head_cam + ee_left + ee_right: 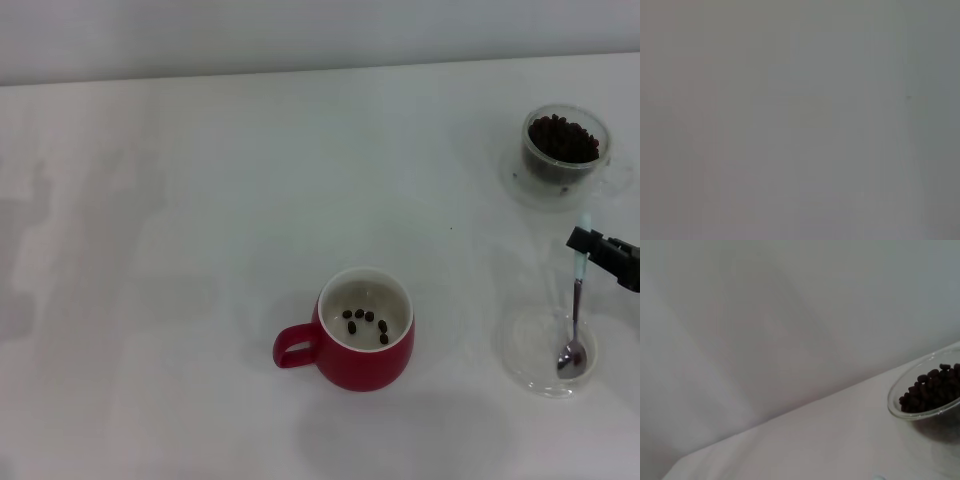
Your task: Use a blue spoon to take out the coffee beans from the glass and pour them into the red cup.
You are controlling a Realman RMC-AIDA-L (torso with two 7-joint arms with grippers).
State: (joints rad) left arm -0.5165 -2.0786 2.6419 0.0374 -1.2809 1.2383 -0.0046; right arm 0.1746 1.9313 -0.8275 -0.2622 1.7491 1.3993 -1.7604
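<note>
The red cup (372,362) stands in the middle of the table, its handle on the left, with several coffee beans (365,322) inside. The glass (548,170), full of coffee beans (565,137), stands at the far right; it also shows in the right wrist view (920,412). My right gripper (585,243) reaches in from the right edge and is shut on the pale handle of the blue spoon (577,300). The spoon hangs steeply, its metal bowl down in a flat clear dish (520,350). The left gripper is out of view.
The flat clear dish lies to the right of the red cup, in front of the glass. The white table (180,250) stretches to the left, with a pale wall behind it. The left wrist view shows only a blank grey surface.
</note>
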